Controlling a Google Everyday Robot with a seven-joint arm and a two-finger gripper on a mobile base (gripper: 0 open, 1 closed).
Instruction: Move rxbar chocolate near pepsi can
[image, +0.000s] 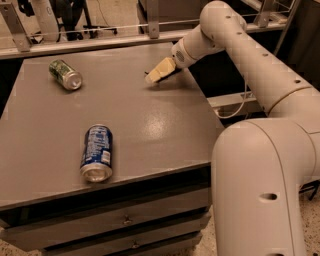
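pepsi can (96, 152): blue, white lettering, silver ends. Lies on side, front-left area of desk (155, 125), near front edge. Long axis runs roughly front to back, one silver end faces front edge. No visible dents. Nothing touching it.

rxbar chocolate: cannot make out; only small dark edge at tip of gripper (159, 71), cannot tell if it is the bar.

gripper: low over far right part of desk, well apart from pepsi can.
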